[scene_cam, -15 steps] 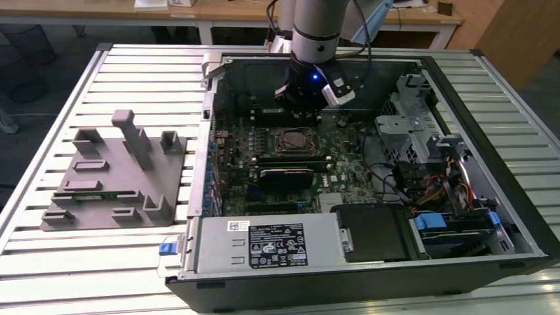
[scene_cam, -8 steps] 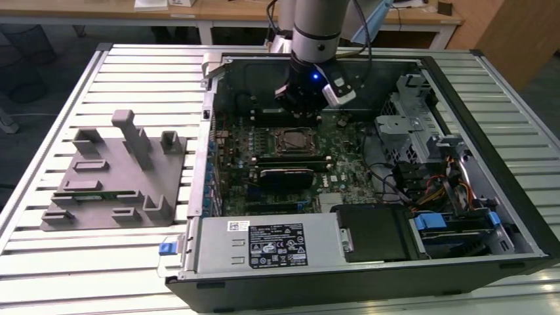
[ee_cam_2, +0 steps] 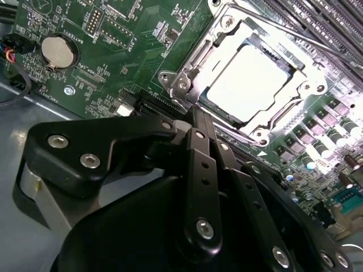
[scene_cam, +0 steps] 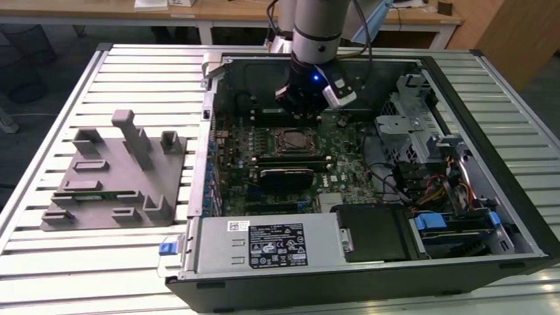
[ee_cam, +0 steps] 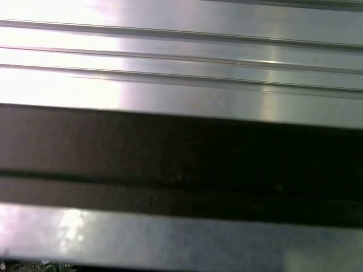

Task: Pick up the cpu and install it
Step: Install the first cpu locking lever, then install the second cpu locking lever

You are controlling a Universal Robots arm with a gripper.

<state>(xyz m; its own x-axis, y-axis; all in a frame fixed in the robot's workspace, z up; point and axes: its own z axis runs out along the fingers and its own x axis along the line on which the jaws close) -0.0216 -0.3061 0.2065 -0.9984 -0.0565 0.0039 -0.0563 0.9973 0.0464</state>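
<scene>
The cpu (ee_cam_2: 247, 82), a flat square chip with a bright silvery-white top, lies inside the black socket with its metal frame (ee_cam_2: 190, 71) on the green motherboard (ee_cam_2: 130, 34). My gripper (ee_cam_2: 195, 116) hangs just beside the socket's frame; its black fingers (ee_cam_2: 199, 164) meet at the tip and hold nothing. In the exterior view the gripper (scene_cam: 302, 110) sits inside the open computer case, directly behind the socket (scene_cam: 293, 140).
A grey plastic fixture (scene_cam: 114, 174) holding a green memory stick (scene_cam: 88, 195) rests on the slatted aluminium table (scene_cam: 79, 262). Case walls (scene_cam: 490, 164), the power supply (scene_cam: 262, 246), a drive cage (scene_cam: 407, 125) and cables surround the board. A coin battery (ee_cam_2: 58, 51) is nearby.
</scene>
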